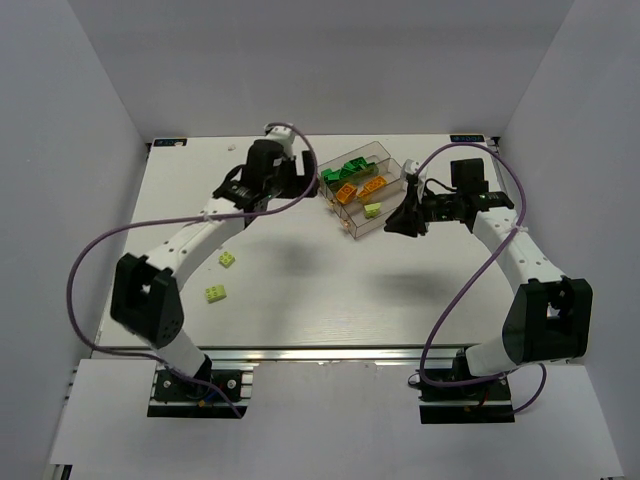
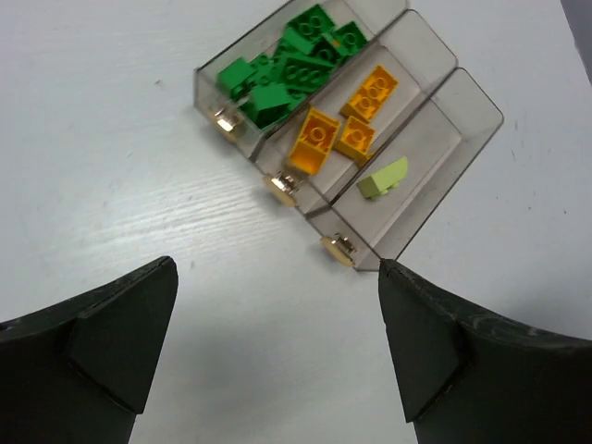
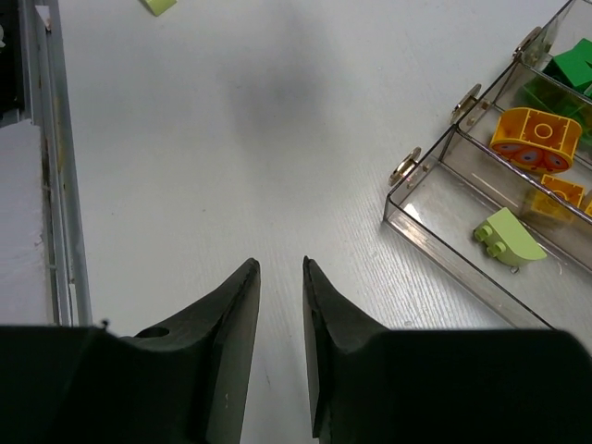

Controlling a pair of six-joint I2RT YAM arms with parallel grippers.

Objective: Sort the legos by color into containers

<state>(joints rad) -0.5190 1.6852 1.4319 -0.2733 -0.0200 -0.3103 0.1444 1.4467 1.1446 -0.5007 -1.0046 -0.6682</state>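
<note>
Well to the left of the tray (image 1: pixel 383 148), two pale yellow-green bricks (image 1: pixel 228 260) lie loose on the white counter (image 1: pixel 320 300), one a little nearer the arm bases than the other and the two apart from each other.

Next comes the left pincer (image 2: pixel 277 277), hanging above the counter just off the tray's left end. Its jaws are spread as wide as they go, and nothing sits between them. The wrist view looks down between the dark fingertips (image 2: pixel 139 314) at the three brass knobs (image 2: pixel 282 185) on the tray's end wall.

The tray lies at a slant toward the far side of the counter, its three clear brownish troughs joined side by side. The leftmost trough holds a heap of dark green bricks (image 2: pixel 287 65), several of them piled against one another. The middle trough holds three orange bricks (image 2: pixel 314 139), lying close together. The rightmost trough holds a single pale yellow-green brick (image 2: pixel 384 178) with a sloped top, resting alone on the trough's floor and clear of the walls.

Just off the tray's right side, the right pincer (image 3: pixel 279 268) hovers over bare counter. Its jaws stand only a narrow slit apart and grip nothing. From its wrist view the tray sits to the right, and one more pale brick (image 3: pixel 159 5) shows at the top edge, well away from the tray.
</note>
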